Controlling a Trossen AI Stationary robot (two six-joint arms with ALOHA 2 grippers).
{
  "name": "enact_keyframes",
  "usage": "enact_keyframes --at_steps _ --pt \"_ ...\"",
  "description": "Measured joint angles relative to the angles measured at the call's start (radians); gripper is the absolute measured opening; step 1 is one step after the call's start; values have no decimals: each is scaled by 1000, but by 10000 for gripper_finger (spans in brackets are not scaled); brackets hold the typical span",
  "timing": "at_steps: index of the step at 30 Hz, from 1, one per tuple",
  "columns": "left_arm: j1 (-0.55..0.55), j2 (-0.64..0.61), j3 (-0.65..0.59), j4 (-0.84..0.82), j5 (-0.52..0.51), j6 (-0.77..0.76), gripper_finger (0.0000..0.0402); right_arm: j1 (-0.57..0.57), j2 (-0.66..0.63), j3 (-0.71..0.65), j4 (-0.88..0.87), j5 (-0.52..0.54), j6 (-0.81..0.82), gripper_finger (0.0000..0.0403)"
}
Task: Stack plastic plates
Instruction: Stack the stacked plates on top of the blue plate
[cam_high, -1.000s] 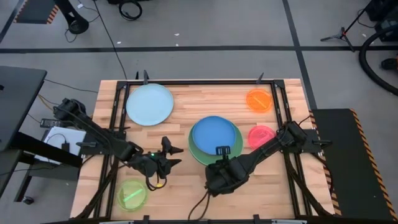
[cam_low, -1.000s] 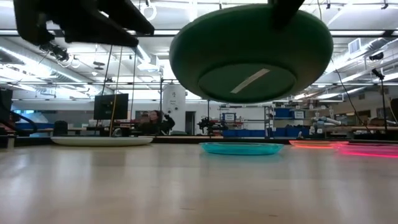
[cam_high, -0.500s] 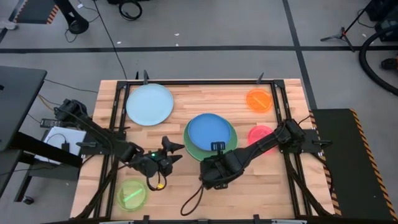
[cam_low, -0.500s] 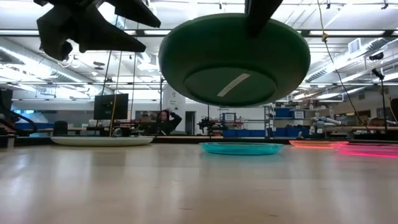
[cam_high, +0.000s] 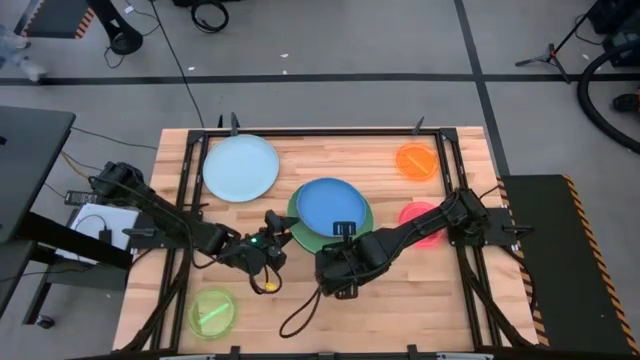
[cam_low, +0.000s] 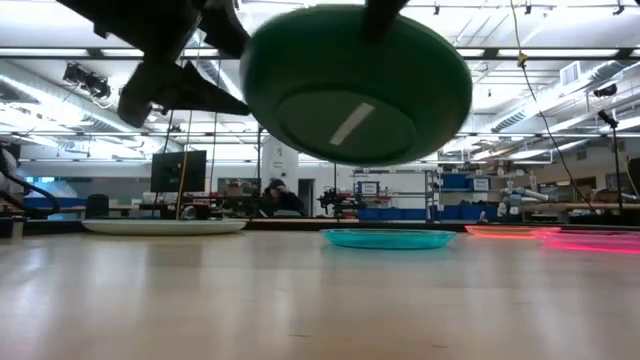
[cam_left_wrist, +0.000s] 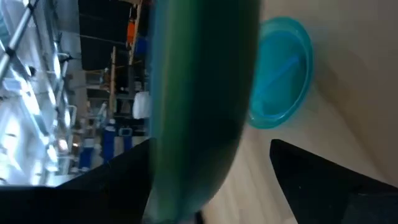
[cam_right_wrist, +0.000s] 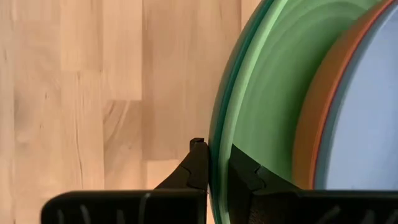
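My right gripper (cam_high: 343, 231) is shut on a stack of plates (cam_high: 329, 211) with a blue plate on top, red-orange and light green below it, and dark green at the bottom (cam_low: 355, 85). The stack hangs in the air over the table's middle. My left gripper (cam_high: 279, 233) is open at the stack's left rim, and in the left wrist view the dark green rim (cam_left_wrist: 199, 93) runs between its fingers. On the table lie a pale blue plate (cam_high: 241, 167), an orange plate (cam_high: 416, 160), a pink plate (cam_high: 424, 212), a lime plate (cam_high: 212, 312) and a teal plate (cam_low: 388, 238). My right gripper pinches the stack's near rim (cam_right_wrist: 215, 155) between its two fingers (cam_right_wrist: 199, 165), one on the underside and one on the green upper face. It comes from the table's right side. The stack is lifted clear and nearly level, dipping slightly to one side in the low view. My left gripper's open fingers flank the stack's left rim; I cannot tell whether they touch it.
The teal plate (cam_left_wrist: 281, 74) lies under the raised stack and does not show in the high view. My right arm crosses the pink plate. Black frame rails run along the table's left and right sides (cam_high: 186, 190). Bare wood shows between the pale blue and orange plates.
My right gripper has carried the stack toward the table's left and a little toward the far edge, still lifted. My left gripper has moved toward the far edge and closed in on the stack's left rim.
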Motion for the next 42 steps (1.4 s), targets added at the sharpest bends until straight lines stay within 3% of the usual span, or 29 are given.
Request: enact_keyframes --at_steps 12,19,29,42 --pt "52 7 -1 114 9 33 318 -33 -3 13 -2 -67 -64 29" --pt "119 8 -1 128 162 70 318 -35 -3 13 10 -86 -87 29" --pt "176 8 -1 169 161 64 317 -32 -2 13 21 -31 -71 29" --pt "182 29 -3 211 212 125 250 -28 -2 13 46 -25 -64 29"
